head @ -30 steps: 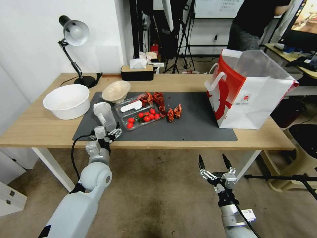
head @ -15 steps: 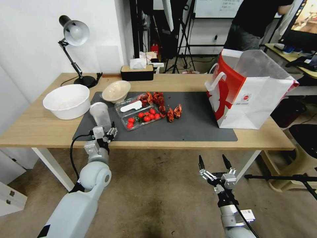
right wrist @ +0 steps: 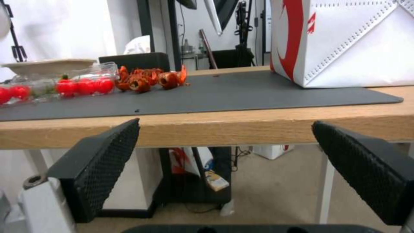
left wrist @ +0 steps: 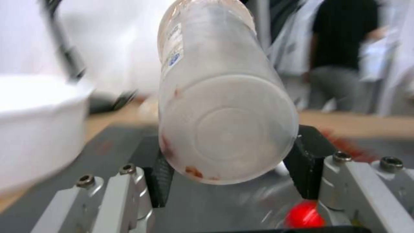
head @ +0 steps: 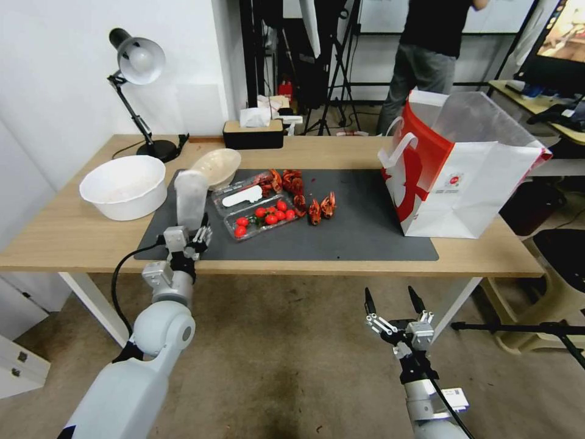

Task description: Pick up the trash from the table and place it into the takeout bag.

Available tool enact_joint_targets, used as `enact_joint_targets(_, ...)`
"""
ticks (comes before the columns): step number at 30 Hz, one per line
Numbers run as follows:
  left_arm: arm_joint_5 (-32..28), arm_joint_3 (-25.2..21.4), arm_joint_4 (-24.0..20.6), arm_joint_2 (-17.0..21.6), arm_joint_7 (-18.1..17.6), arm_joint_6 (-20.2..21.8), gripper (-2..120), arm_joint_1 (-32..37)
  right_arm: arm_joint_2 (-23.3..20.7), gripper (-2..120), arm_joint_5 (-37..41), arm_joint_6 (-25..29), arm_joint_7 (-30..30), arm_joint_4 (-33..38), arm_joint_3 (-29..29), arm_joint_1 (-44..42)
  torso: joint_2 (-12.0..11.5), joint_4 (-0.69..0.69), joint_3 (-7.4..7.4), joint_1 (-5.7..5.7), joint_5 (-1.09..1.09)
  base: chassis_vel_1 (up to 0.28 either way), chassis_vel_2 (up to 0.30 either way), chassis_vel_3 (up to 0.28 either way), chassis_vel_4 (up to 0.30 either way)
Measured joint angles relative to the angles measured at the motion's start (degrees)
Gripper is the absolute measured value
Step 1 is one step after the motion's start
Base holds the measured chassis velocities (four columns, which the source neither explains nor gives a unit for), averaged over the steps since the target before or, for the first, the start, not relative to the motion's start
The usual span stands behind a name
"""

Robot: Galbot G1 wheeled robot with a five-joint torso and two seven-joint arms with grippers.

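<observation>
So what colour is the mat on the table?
Dark grey mat, clearest in the head view.

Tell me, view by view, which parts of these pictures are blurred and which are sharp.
Left wrist view: the large white bowl and the room behind smear, while the clear plastic bottle in the left gripper stays fairly crisp. Right wrist view: sharp on the dark grey mat and the open right gripper. Head view: sharp overall, straight lines bowing at the edges.

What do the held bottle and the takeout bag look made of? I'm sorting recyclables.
The bottle in the left claw: probably frosted translucent plastic, with a moulded round base and red smears. The takeout bag: seemingly matte white paper, creased, with stitched edges.
</observation>
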Motion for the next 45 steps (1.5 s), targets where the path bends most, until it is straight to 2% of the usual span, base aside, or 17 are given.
enact_joint_targets(4, 0.1, 0.0, 0.0, 0.2, 0.9, -0.6, 52, -0.1, 0.0, 100, 0.0, 0.0, 0.0, 0.0, 0.0, 0.0, 0.0, 0.00, 0.00, 0.00, 0.00, 0.000, 0.000, 0.000, 0.000)
enact_joint_targets(5, -0.1, 0.0, 0.0, 0.9, 4.4, -3.1, 52, -0.5, 0.0, 100, -0.1, 0.1, 0.0, 0.2, 0.0, -0.2, 0.0, 0.00, 0.00, 0.00, 0.00, 0.000, 0.000, 0.000, 0.000)
enact_joint_targets(9, -0.4, 0.1, 0.0, 1.2, 5.6, -4.0, 52, -0.8, 0.0, 100, -0.1, 0.2, 0.0, 0.2, 0.0, -0.3, 0.0, 0.00, 0.00, 0.00, 0.00, 0.000, 0.000, 0.000, 0.000)
enact_joint_targets(11, -2.5, 0.5, 0.0, 2.9, 11.2, -6.8, 52, -2.6, 0.0, 100, -0.5, 0.6, 0.0, 0.4, 0.0, -0.8, 0.0, 0.00, 0.00, 0.00, 0.00, 0.000, 0.000, 0.000, 0.000)
enact_joint_targets(12, -2.5, 0.5, 0.0, 2.9, 11.2, -6.8, 52, -2.6, 0.0, 100, -0.5, 0.6, 0.0, 0.4, 0.0, -0.8, 0.0, 0.00, 0.00, 0.00, 0.00, 0.000, 0.000, 0.000, 0.000)
enact_joint_targets(15, -6.8, 2.9, -0.2, 6.4, 19.7, -8.8, 52, -8.3, 0.2, 100, -1.0, 0.8, 0.1, 0.9, 0.3, -1.7, 0.0, 0.01, 0.00, 0.00, 0.00, 0.000, 0.000, 0.000, 0.000)
enact_joint_targets(18, -8.0, 6.3, -0.2, 8.2, 21.3, -9.0, 52, -14.0, 0.6, 100, -1.4, 0.8, 0.2, 1.2, 0.8, -2.4, 0.0, 0.01, 0.00, 0.00, -0.01, 0.000, 0.000, 0.000, 0.000)
enact_joint_targets(22, -9.6, 10.8, 0.9, 9.0, 21.4, -7.5, 52, -21.0, 1.1, 100, -2.3, 0.7, 0.8, 1.6, 1.0, -3.0, 0.0, 0.00, 0.00, 0.00, 0.00, 0.000, 0.000, 0.000, 0.000)
enact_joint_targets(24, -10.5, 15.8, 2.3, 9.1, 21.1, -6.3, 52, -28.2, 2.0, 100, -2.9, 0.6, 1.1, 2.0, 1.2, -3.4, 0.0, 0.00, 0.00, 0.02, 0.03, 0.000, 0.000, 0.000, 0.000)
enact_joint_targets(26, -11.0, 17.5, 2.8, 9.1, 20.9, -5.9, 52, -30.3, 2.2, 100, -3.1, 0.6, 1.2, 2.2, 1.3, -3.6, 0.0, 0.00, 0.00, 0.02, 0.02, 0.000, 0.000, 0.000, 0.000)
enact_joint_targets(27, -12.6, 23.5, 4.5, 8.4, 20.4, -4.9, 52, -37.5, 2.9, 100, -3.8, 0.6, 1.3, 2.6, 1.4, -4.1, 0.0, 0.00, 0.01, 0.02, 0.02, 0.000, 0.000, 0.000, 0.000)
enact_joint_targets(28, -13.4, 26.2, 5.5, 7.7, 20.4, -4.4, 52, -40.7, 3.2, 100, -4.1, 0.6, 1.3, 2.8, 1.5, -4.5, 0.0, -0.02, 0.00, 0.02, 0.03, 0.000, 0.000, 0.000, 0.000)
enact_joint_targets(29, -13.4, 26.2, 5.5, 7.7, 20.4, -4.4, 52, -40.7, 3.2, 100, -4.1, 0.6, 1.3, 2.8, 1.5, -4.5, 0.0, -0.02, 0.00, 0.02, 0.03, 0.000, 0.000, 0.000, 0.000)
enact_joint_targets(33, -15.0, 37.5, 12.0, 1.5, 20.1, -2.2, 52, -52.6, 4.4, 100, -5.3, 0.8, 1.4, 3.5, 1.7, -5.6, 0.0, 0.01, 0.00, 0.02, 0.03, 0.000, 0.000, 0.000, 0.000)
enact_joint_targets(38, -15.0, 43.2, 16.9, -2.4, 20.1, -1.9, 52, -58.1, 4.8, 100, -5.7, 1.0, 1.4, 3.6, 1.9, -6.1, 0.0, 0.00, 0.01, 0.02, 0.01, 0.000, 0.000, 0.000, 0.000)
enact_joint_targets(43, -14.0, 51.0, 24.1, -8.8, 19.0, 1.0, 52, -66.0, 5.1, 100, -5.8, 1.7, 1.5, 3.1, 2.4, -6.4, 0.0, -0.01, 0.01, 0.02, 0.03, 0.000, 0.000, 0.000, 0.000)
enact_joint_targets(45, -13.8, 51.2, 24.4, -9.1, 18.9, 1.1, 52, -66.3, 5.2, 100, -5.8, 1.8, 1.5, 3.0, 2.4, -6.4, 0.0, -0.01, 0.00, 0.01, 0.03, 0.000, 0.000, 0.000, 0.000)
